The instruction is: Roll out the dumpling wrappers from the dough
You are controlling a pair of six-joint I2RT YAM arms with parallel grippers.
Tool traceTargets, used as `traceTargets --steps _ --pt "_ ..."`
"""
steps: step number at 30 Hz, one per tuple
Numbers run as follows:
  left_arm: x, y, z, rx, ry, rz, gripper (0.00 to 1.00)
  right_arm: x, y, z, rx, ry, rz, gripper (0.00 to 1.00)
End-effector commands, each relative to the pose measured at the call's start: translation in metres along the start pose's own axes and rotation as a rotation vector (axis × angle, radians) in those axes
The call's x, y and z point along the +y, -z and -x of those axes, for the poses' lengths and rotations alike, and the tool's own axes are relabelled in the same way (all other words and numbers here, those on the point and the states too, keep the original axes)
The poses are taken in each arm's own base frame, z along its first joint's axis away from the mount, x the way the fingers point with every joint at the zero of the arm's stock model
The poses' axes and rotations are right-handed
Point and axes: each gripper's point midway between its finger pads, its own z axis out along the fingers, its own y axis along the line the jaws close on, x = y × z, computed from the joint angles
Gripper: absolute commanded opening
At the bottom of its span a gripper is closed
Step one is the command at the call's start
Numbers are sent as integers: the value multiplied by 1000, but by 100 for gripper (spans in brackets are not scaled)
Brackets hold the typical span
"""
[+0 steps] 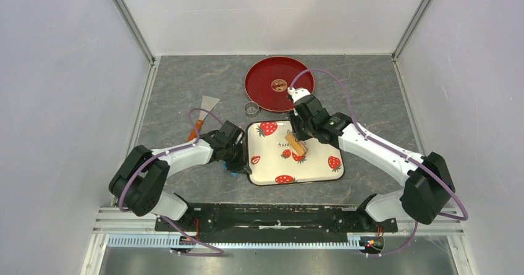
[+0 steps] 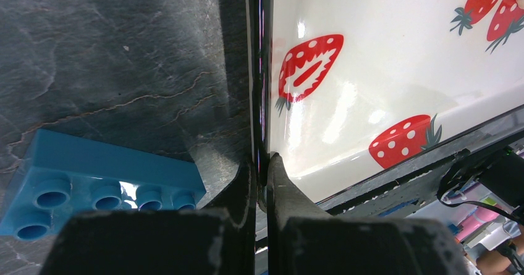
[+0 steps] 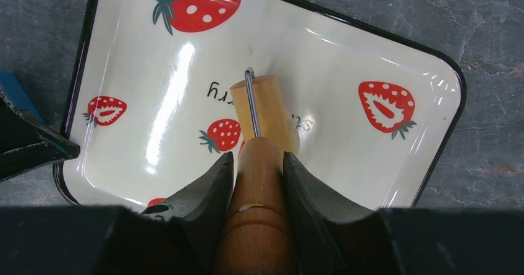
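1. Grey marbled tabletop, white walls on three sides. A strawberry tray sits near centre, with a red plate at its 12 o'clock. A metal ring and a scraper lie toward 10 o'clock, and a blue brick by the tray's 8 o'clock corner.
2. On the left gripper, fingers are together, pinching the tray's 9 o'clock rim.
3. On the right gripper, fingers are clamped on the handle of the wooden roller, its head down on the tray.
4. For the dumpling wrappers, the only candidate is the pale dough at the roller head. Some dough shows on the tray, sticking out beside the head. Under the roller head, cannot tell.
5. Judgement: the dough lies beside the roller head, close to the right fingers, and the right arm is nearer. The roller's long axis runs roughly 10-to-4 in the top view.
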Motion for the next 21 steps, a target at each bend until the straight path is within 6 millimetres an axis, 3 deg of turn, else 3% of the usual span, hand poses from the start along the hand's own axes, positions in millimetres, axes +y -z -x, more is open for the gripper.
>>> traceTargets --steps 1,8,21 --pt "58 -14 -23 48 -2 230 2 -16 12 -143 544 13 -50 0" --pt "58 -14 -23 48 -1 230 2 -28 12 -149 548 -26 -60 0" --pt "58 -14 -24 51 -4 232 2 -41 11 -205 636 -72 -83 0"
